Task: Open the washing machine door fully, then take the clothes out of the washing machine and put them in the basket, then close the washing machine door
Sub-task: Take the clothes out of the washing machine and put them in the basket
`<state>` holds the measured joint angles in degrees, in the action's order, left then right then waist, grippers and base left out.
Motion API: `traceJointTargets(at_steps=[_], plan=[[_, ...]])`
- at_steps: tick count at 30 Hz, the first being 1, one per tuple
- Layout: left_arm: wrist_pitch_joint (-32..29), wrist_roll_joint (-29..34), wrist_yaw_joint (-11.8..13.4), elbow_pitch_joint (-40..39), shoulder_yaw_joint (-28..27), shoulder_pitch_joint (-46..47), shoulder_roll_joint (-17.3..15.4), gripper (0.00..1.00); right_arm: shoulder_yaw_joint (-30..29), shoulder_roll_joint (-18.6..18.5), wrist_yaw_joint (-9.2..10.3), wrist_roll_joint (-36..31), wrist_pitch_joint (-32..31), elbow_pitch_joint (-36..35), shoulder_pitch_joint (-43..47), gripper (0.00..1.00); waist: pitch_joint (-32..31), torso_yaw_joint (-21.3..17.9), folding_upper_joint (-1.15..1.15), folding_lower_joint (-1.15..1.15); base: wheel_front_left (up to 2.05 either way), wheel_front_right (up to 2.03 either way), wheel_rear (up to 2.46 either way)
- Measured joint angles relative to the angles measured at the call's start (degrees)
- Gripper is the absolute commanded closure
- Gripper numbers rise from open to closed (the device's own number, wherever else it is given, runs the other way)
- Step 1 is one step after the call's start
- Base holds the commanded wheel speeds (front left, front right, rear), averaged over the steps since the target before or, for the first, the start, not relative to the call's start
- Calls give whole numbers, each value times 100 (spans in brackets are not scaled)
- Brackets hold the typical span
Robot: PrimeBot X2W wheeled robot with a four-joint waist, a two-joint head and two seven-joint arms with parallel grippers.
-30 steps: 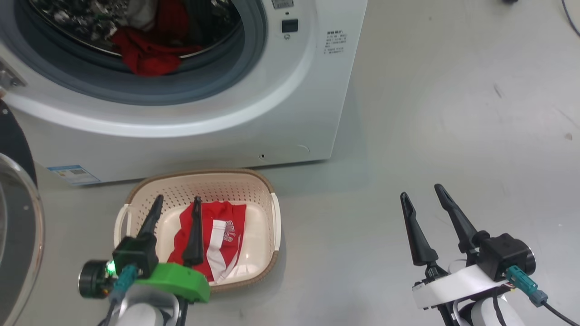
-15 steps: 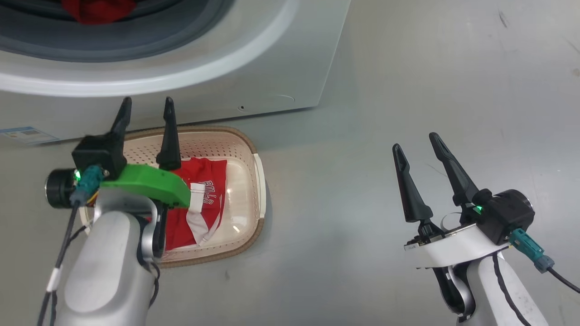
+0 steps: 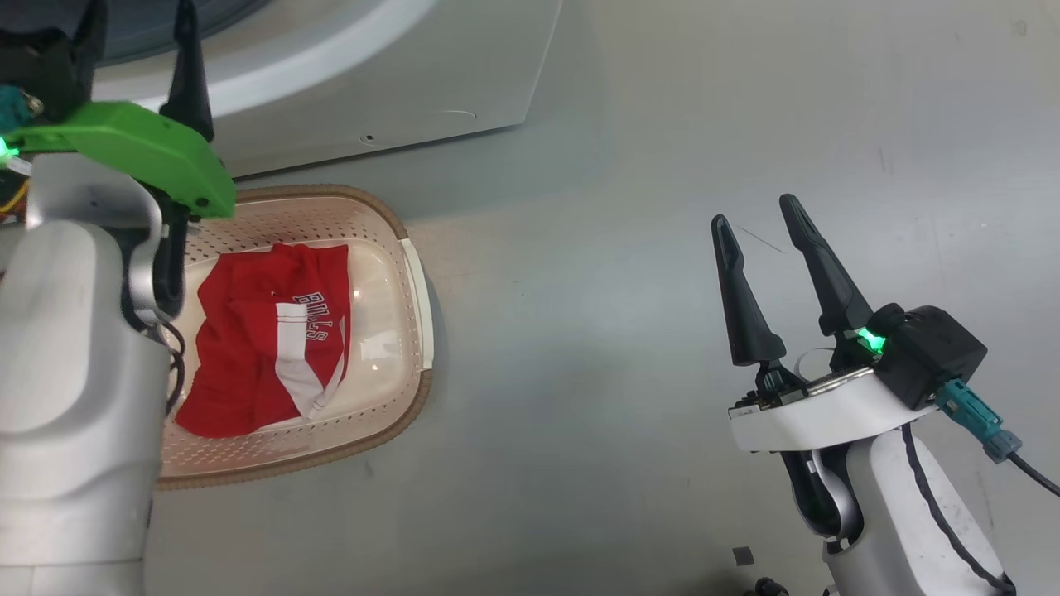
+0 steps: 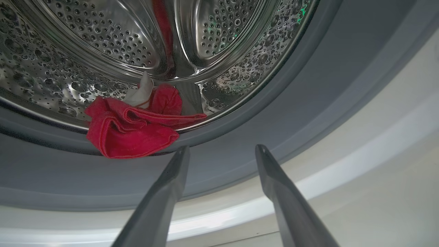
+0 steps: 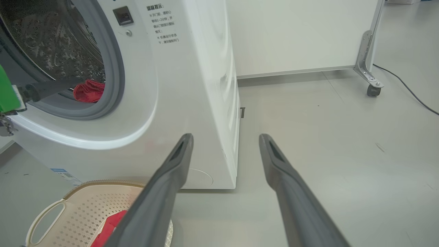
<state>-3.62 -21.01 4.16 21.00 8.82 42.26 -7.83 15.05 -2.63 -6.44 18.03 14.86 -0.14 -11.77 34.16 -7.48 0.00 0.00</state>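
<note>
Poised at the washing machine [image 4: 377, 137] with left gripper [image 4: 223, 146] spread and empty; best closed on the thick fold of the clothes [image 4: 132, 132], clear of the gasket [image 4: 308, 103].

You have a clear run from the left gripper [image 4: 222, 147] over the gasket [image 4: 308, 103] lip into the drum [image 4: 103, 51], 1 red garment [image 4: 133, 132] lying on that lip; basket [image 3: 414, 281] blocks the floor [image 3: 621, 290] below the left arm [image 3: 74, 331], bare floor all around the right gripper [image 3: 753, 209].
</note>
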Motion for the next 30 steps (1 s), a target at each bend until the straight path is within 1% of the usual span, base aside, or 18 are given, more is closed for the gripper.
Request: traceJointTargets(at_steps=[4, 13, 19, 24, 26, 30], plan=[[-254, -65, -41, 93, -119, 441, -167, 0, 0, -1, 0, 60, 0, 27, -87, 0, 139, -125, 0, 0, 0, 0, 0], [-788, -13, -34, 304, -303, 1374, -641, 0, 69, -1, -4, 168, 0, 68, -216, 0, 381, -330, 0, 0, 0, 0, 0], [-1165, 154, -4, 583, -358, 1736, -1013, 0, 240, 1, -8, 316, 0, 135, -266, 0, 467, -487, 0, 0, 0, 0, 0], [-1475, 247, 18, 806, -435, 1987, -1254, 0, 334, 1, -22, 417, 0, 143, -346, 0, 544, -626, 0, 0, 0, 0, 0], [-1681, 249, 66, 969, -481, 2086, -1363, 0, 348, 1, -22, 458, 0, 146, -363, 0, 583, -710, 0, 0, 0, 0, 0], [-1959, 269, 88, 1110, -487, 2245, -1402, 0, 348, 1, -23, 469, 0, 147, -402, 0, 645, -792, 0, 0, 0, 0, 0]])
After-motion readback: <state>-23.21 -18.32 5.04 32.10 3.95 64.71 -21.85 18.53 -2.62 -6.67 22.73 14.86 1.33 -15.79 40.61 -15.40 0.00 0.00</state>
